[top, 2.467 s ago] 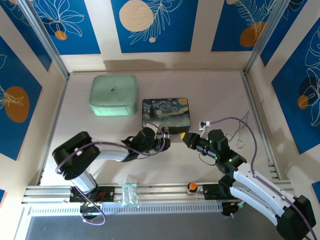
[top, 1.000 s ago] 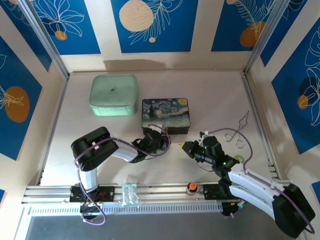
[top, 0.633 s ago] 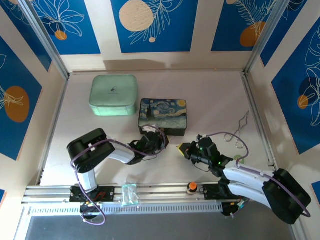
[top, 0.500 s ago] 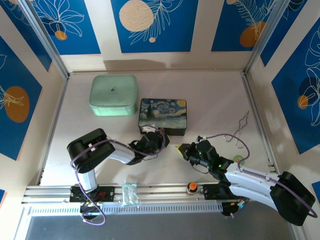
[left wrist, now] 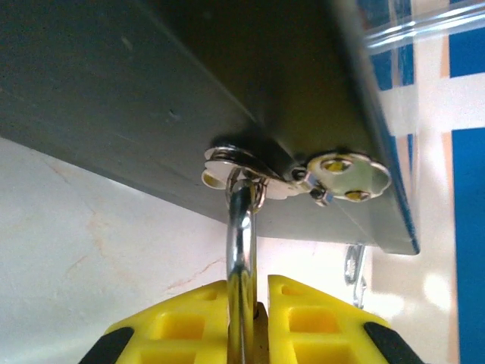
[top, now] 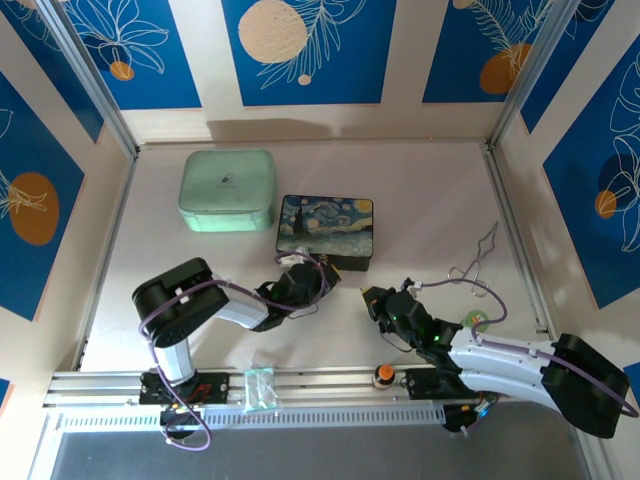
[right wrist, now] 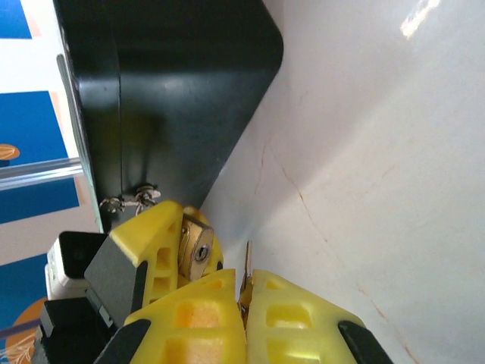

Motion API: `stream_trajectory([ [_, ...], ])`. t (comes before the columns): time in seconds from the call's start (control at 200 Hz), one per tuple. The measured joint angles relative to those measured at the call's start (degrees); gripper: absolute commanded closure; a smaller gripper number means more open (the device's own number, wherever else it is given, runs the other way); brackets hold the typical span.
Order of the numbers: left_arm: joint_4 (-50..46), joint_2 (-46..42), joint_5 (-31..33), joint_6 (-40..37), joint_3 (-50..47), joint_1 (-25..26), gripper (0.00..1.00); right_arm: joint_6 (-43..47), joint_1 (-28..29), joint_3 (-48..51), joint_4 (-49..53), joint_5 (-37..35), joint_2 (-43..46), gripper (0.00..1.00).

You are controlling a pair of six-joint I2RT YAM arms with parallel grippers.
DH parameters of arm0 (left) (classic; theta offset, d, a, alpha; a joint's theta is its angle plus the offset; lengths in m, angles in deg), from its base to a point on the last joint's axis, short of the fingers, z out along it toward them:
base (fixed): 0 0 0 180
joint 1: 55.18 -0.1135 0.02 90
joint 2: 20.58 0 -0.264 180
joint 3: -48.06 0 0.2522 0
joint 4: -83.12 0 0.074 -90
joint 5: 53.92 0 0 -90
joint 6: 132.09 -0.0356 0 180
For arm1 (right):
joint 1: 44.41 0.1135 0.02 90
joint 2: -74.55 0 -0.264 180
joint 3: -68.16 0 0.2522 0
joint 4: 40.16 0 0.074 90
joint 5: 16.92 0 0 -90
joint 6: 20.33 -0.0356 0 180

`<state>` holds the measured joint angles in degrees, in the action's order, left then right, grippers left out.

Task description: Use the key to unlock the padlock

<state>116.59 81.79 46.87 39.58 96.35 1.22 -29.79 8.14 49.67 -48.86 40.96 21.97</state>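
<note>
The left end effector (left wrist: 250, 303) clamps the stiff little padlock (left wrist: 241, 243) by its body; the right end effector (right wrist: 244, 287) pinches the thin, likely slippery key (right wrist: 248, 259).

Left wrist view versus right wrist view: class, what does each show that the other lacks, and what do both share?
Left wrist, not right wrist: the silver U-shaped shackle looped through the silvery hasp ring on the dark painted box.
Right wrist, not left wrist: the keyhole end of the small brass-gold padlock, and the thin silvery metal key pinched in the right gripper, apart from the padlock.
Both: that box, the pale tabletop, and the left gripper, yellow fingers clamped on the padlock.
</note>
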Motion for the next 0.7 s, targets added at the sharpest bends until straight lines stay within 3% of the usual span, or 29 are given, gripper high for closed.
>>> stream_trajectory([
  [0.19,1.0,0.0,0.0,3.9,0.0,0.3,1.00,4.8,-0.3,-0.9,-5.8,-0.4,-6.0,1.00],
  [0.515,0.8,-0.6,-0.1,6.0,0.8,0.7,1.00,14.0,-9.8,-1.0,-20.4,12.0,-13.1,1.00],
  [0.7,1.4,-0.9,-0.1,7.9,1.3,0.8,1.00,14.2,-10.5,-0.8,-23.5,15.3,-13.2,1.00],
])
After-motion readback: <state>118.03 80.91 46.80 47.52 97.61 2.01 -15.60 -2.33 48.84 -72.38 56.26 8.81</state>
